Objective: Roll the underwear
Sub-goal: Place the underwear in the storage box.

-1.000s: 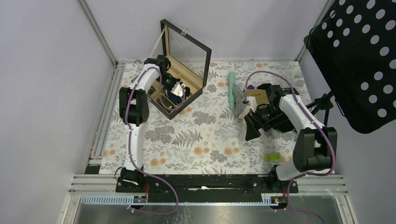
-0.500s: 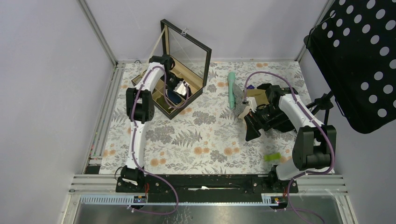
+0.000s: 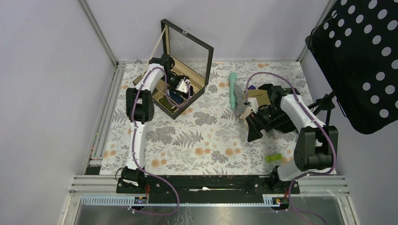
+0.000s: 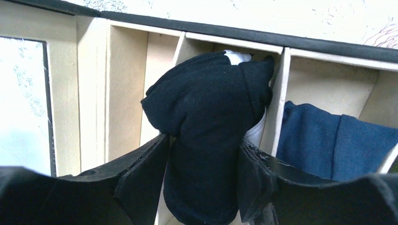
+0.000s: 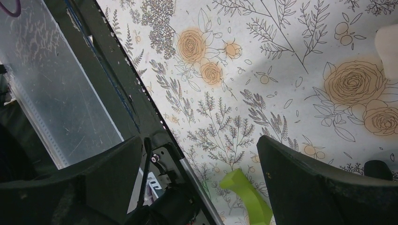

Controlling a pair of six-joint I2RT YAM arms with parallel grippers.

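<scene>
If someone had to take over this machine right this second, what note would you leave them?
The left fingers are opening around the underwear. It is already rolled and sits partly in a middle compartment of the divided box, next to a blue garment.
The right fingers are open and empty above the floral tablecloth.
Done: the rolling and the carry to the box.
Left to do, probably: seat the roll, finish letting go, pull back.

Underwear [image 4: 206, 117] reads near-black, waistband edge white; neighbouring cloth [image 4: 328, 140] navy blue; box [image 4: 126, 93] beige inside, black-rimmed; tablecloth [image 5: 291, 70] white, grey ferns, orange roses.
</scene>
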